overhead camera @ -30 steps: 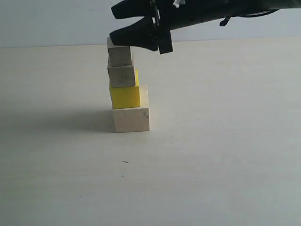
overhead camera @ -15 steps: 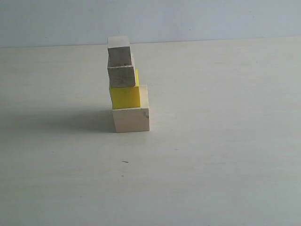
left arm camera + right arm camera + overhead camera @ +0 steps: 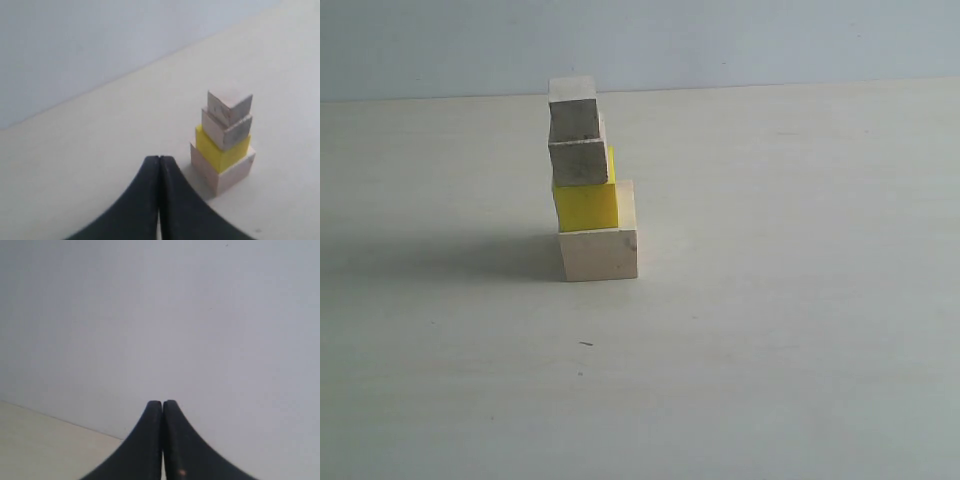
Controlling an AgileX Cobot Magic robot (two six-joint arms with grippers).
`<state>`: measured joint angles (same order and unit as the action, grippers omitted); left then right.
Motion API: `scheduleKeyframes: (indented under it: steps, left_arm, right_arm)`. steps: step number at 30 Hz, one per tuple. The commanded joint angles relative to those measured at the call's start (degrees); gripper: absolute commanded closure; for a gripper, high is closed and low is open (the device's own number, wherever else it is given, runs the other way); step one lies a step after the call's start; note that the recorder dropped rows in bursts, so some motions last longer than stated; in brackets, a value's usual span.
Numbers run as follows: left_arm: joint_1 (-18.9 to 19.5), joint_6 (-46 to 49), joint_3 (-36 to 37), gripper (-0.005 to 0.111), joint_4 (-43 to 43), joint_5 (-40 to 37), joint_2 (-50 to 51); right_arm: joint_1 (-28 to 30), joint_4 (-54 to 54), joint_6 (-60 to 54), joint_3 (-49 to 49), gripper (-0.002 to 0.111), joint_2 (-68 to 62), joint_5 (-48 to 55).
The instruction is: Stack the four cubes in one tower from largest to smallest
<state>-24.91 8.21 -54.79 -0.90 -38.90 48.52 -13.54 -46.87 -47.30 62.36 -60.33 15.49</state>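
Observation:
The tower (image 3: 588,180) stands on the pale table: a large pale wood cube (image 3: 599,252) at the bottom, the yellow cube (image 3: 586,205) on it, a medium wood cube (image 3: 579,162) above, and the smallest wood cube (image 3: 573,108) on top. The left wrist view shows the same tower (image 3: 223,140) a short way beyond my left gripper (image 3: 159,159), whose jaws are pressed together with nothing between them. My right gripper (image 3: 162,403) is shut and empty too, facing the blank wall. Neither arm appears in the exterior view.
The pale table (image 3: 780,300) spreads wide around the tower, with a grey-blue wall (image 3: 720,40) behind its far edge. A tiny dark speck (image 3: 585,344) lies on the table in front of the tower.
One second ago my right gripper hung open beside the top cube in the exterior view. It has since left that view and shut. The cubes have not moved.

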Motion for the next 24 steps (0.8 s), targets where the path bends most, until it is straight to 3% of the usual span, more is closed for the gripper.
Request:
scheduleKeyframes:
  steps: [1, 6, 13, 24]
  left_arm:
    - [3.3, -1.8, 1.4, 0.107, 2.2, 4.5, -5.8]
    - [7.3, -2.6, 8.8, 0.107, 2.2, 9.3, -11.9]
    - [7.7, -5.5, 19.3, 0.107, 2.1, 15.6, -19.4]
    - [7.7, -5.5, 20.6, 0.107, 2.1, 16.0, -22.5]
  right_arm:
    - [0.2, 0.5, 1.0, -10.6, 0.108, 13.2, -3.7]
    - [0.2, 1.6, 1.0, -19.1, 0.108, 25.6, -4.7]
    - [0.2, 9.0, 2.2, -27.8, 0.108, 35.4, -4.6]
    - [0.2, 9.0, 5.5, -29.0, 0.108, 40.1, 7.2]
